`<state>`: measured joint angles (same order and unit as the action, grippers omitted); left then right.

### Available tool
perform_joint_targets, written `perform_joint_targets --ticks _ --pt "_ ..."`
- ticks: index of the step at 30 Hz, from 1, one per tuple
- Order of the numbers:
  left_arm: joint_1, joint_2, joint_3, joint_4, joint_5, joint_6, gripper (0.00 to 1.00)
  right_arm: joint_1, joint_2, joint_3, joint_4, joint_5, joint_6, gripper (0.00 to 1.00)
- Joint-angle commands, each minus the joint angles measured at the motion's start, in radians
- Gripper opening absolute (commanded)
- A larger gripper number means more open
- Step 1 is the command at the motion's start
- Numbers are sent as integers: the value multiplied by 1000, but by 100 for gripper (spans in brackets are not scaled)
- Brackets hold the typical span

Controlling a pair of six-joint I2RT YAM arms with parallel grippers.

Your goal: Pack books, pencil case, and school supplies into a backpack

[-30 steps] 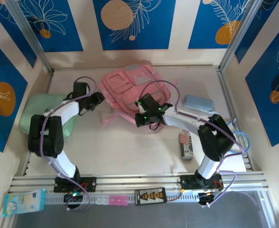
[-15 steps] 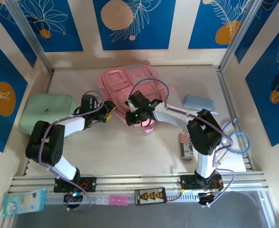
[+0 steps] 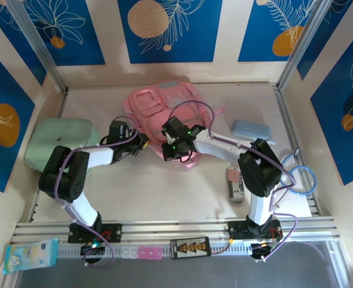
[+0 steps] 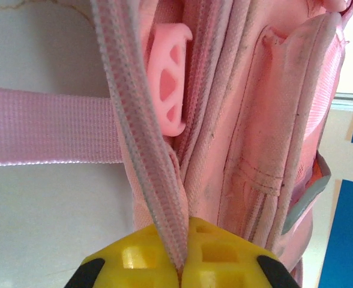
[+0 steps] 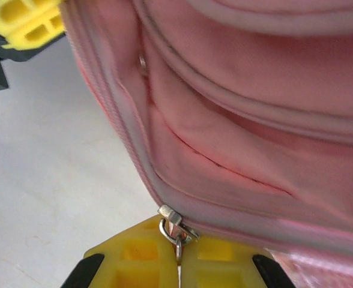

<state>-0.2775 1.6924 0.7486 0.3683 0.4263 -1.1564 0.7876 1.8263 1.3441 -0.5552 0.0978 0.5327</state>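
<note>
1. Tissue pack [image 3: 29, 255]: blue, on the near-left rail, off the table [image 3: 164, 192].
2. Grey-white oblong [image 3: 238, 191]: near right of the table, beside the right arm's base; the striped pack [image 3: 233, 174] lies against its far end.
3. Left gripper [image 4: 179, 264]: yellow fingers pinched together on a pink fabric strip [image 4: 143, 132] running along the backpack's left near edge.
4. Right gripper [image 5: 179, 255]: fingers clamped on the metal zip pull [image 5: 176, 225] at the backpack's near edge, just right of the left gripper.
5. Pencil case [image 3: 251, 129]: pale blue, flat, mid right, apart from the backpack.
6. Green soft case [image 3: 59, 138]: mid left, by the wall.
7. Backpack [image 3: 158, 102]: pink, lying flat, far centre.
</note>
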Motion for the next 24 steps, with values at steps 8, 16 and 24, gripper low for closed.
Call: perform_joint_targets --ticks 8,16,24 --pt "15 34 31 -40 -63 50 0 -60 -98 1 -266 212 104 7" --pt "18 26 43 -78 -62 79 0 -127 -129 -35 -273 211 144 6" --pt "18 13 72 -129 -70 122 0 -185 -215 -115 -197 98 114 6"
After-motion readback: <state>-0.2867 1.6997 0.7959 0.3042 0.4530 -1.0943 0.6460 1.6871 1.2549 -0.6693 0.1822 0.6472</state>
